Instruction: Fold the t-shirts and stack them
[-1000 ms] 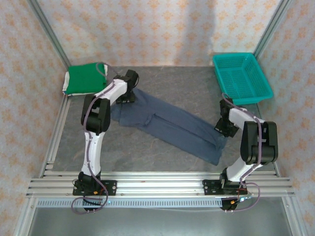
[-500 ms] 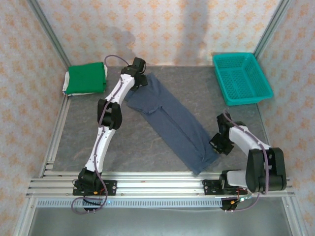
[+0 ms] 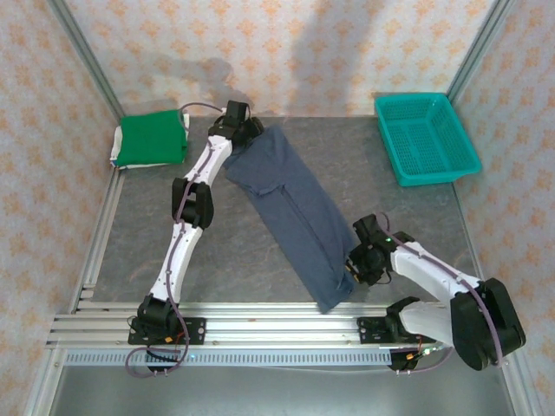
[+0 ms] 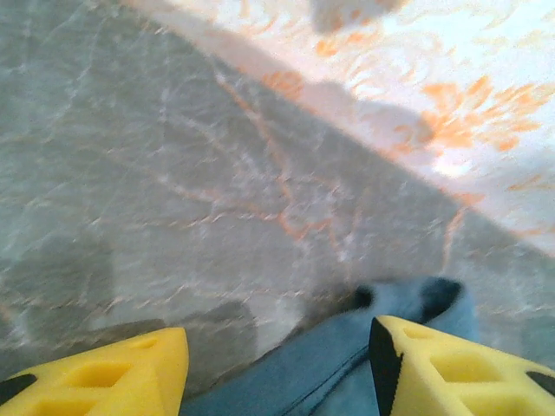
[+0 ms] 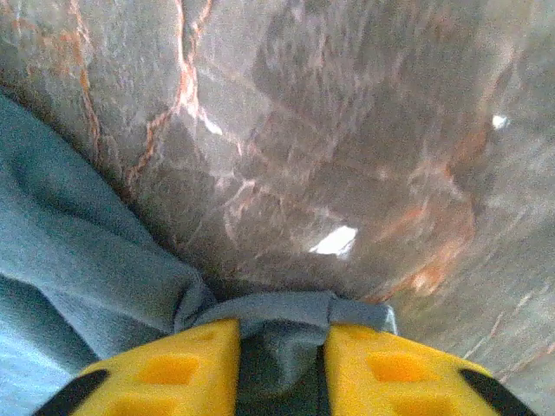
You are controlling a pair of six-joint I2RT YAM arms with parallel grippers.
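The slate-blue t-shirt [image 3: 290, 204] lies stretched in a long narrow band, from the far middle of the table down toward the near edge. My left gripper [image 3: 245, 130] is at its far end; in the left wrist view its fingers [image 4: 95, 373] stand wide apart, open [image 4: 277, 347], with blue cloth [image 4: 347, 364] lying between them. My right gripper [image 3: 357, 267] is at the near end, opening [image 5: 282, 347] on a bunched fold of the blue shirt [image 5: 69, 251]. The green t-shirt [image 3: 152, 139] lies folded at the far left, on top of the white one [image 3: 115, 149], of which just an edge shows.
A teal mesh basket [image 3: 425, 137] stands at the far right corner. Patterned walls close in the table [image 3: 156, 234] on three sides, and an aluminium rail [image 3: 277, 328] runs along the near edge.
The blue shirt has swung from lying across the table to running far-to-near. My left gripper moved toward the back wall; my right gripper pulled its end toward the near edge and leftward.
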